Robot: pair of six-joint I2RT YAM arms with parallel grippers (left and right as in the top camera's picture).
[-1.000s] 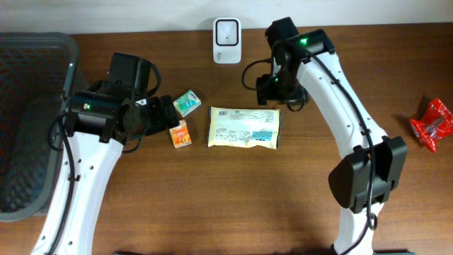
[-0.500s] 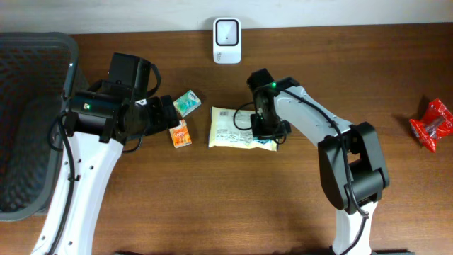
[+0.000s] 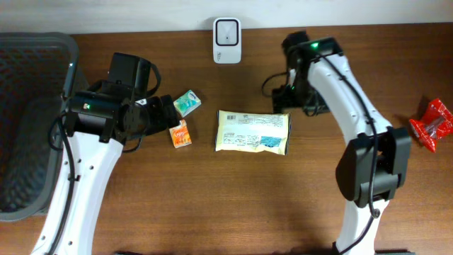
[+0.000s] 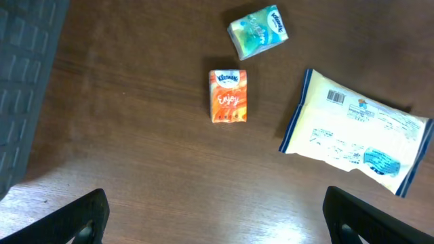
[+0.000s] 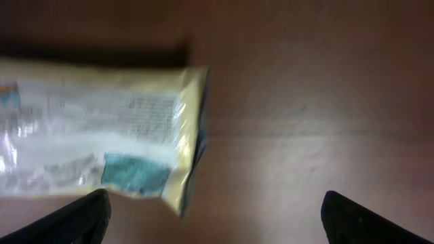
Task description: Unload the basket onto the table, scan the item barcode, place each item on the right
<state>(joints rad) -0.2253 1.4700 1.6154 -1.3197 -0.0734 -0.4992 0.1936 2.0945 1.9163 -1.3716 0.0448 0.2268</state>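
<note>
A yellow packet (image 3: 253,132) lies flat in the middle of the table, printed side up. Its barcode (image 4: 337,97) shows near its left end in the left wrist view. The white scanner (image 3: 226,32) stands at the back edge. My right gripper (image 3: 289,95) hovers open over bare wood just off the packet's (image 5: 95,135) right end, with nothing between its fingers (image 5: 366,220). My left gripper (image 3: 161,113) is open and empty, to the left of the packet, beside an orange pack (image 3: 180,133) and a green pack (image 3: 187,103).
A dark mesh basket (image 3: 28,120) fills the left edge of the table. A red wrapped item (image 3: 432,124) lies at the far right. In the left wrist view the orange pack (image 4: 229,96) and green pack (image 4: 258,31) lie left of the packet (image 4: 356,132).
My right gripper dropped onto the packet, closed, then opened and pulled back to the right. The packet now lies a little further right and lower. The left arm has not moved.
</note>
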